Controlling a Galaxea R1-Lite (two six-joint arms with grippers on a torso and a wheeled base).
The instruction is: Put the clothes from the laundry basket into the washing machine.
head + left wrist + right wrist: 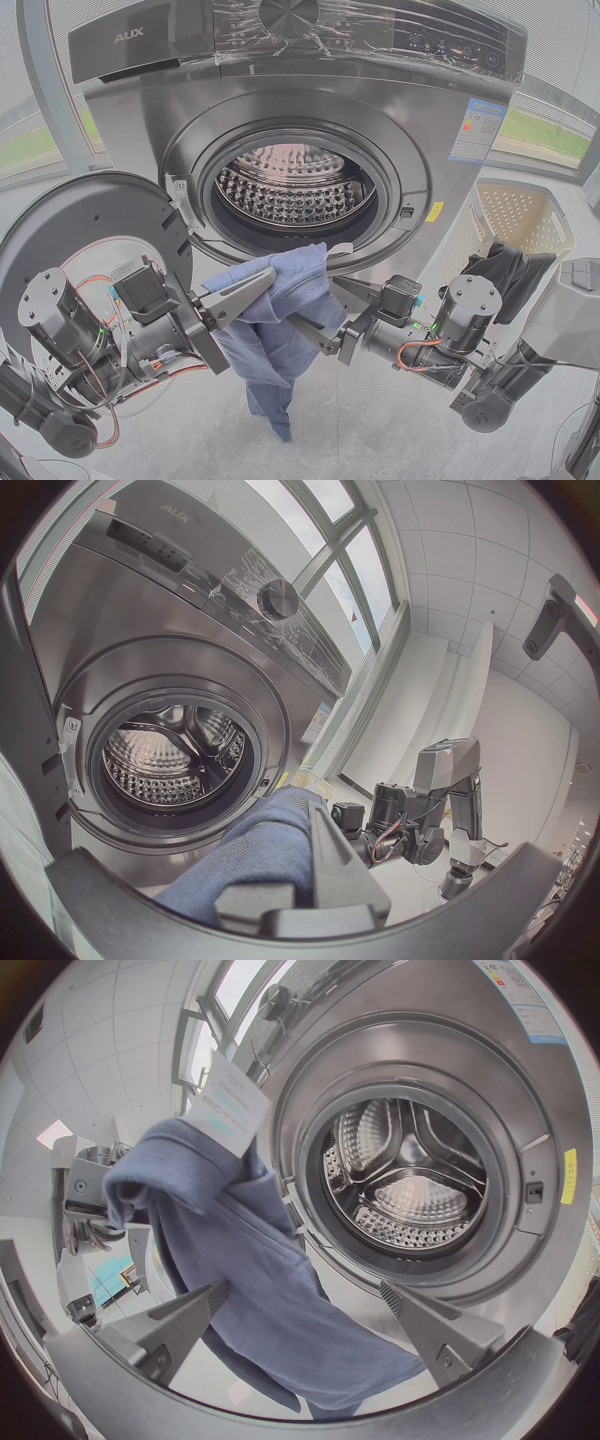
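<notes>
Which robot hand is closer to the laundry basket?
Right. The right hand, open, is on the side of the blue shirt toward the laundry basket. The left hand, gripping the shirt, is farther off, beside the washer door.

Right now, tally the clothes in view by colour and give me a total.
Blue garment: 1
Black garment: 1, draped on the basket
Total: 2
</notes>
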